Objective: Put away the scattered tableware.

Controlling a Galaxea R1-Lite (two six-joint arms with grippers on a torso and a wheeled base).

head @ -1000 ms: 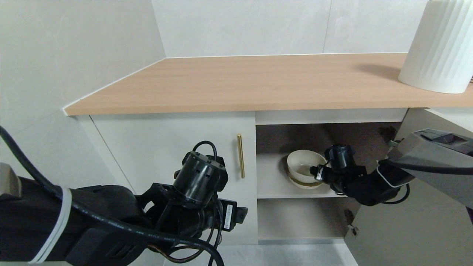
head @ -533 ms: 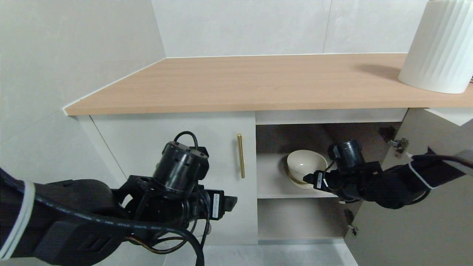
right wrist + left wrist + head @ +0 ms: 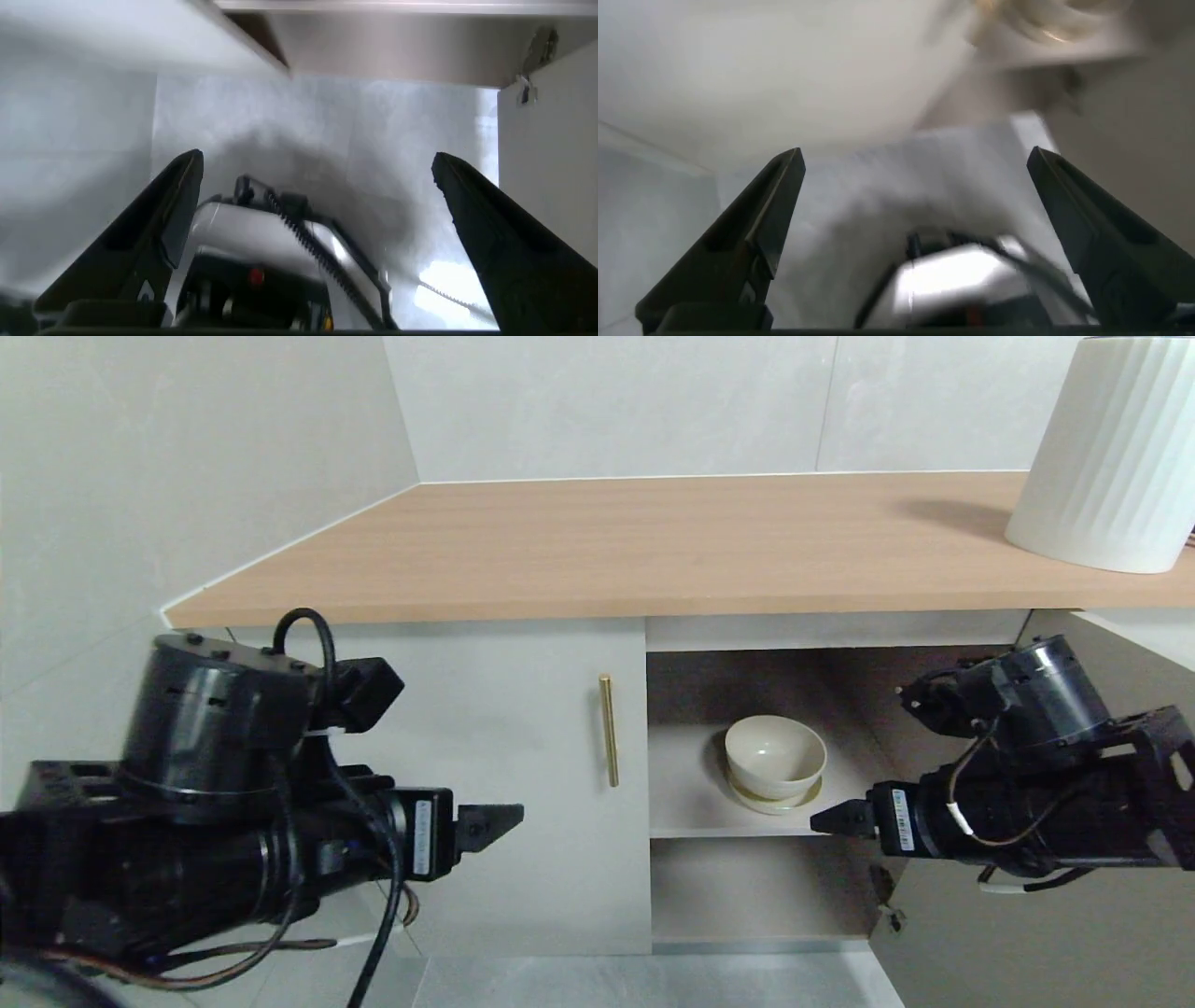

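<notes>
Drawing back from the cabinet (image 3: 822,630), the right hand (image 3: 825,819) hangs open and empty before the shelf (image 3: 686,798), leaving the bowl (image 3: 775,756) resting on its saucer (image 3: 775,802) inside, so that piece looks put away; the left hand (image 3: 495,823), also open, has retreated too
</notes>
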